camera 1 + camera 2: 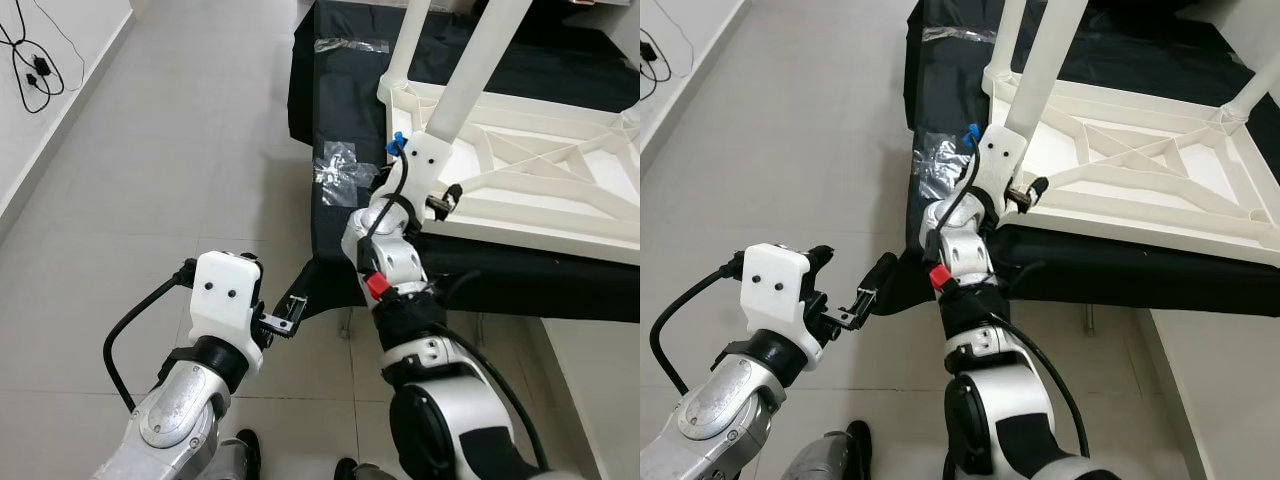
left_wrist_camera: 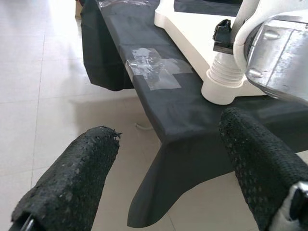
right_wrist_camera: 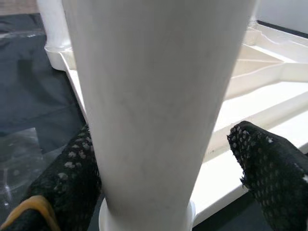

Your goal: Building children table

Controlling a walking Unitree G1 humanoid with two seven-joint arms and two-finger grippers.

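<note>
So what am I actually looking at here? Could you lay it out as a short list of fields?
Scene: an upside-down white children's table top lying on a surface draped in black cloth, tiled floor around it.
Table legs: at least three stand upright in their corners.
Right gripper: open, fingers either side of the near-corner leg, near its base.
Left gripper: open, empty, above the floor beside the cloth's edge.
Extras: clear tape on the cloth; cables by the wall.
</note>
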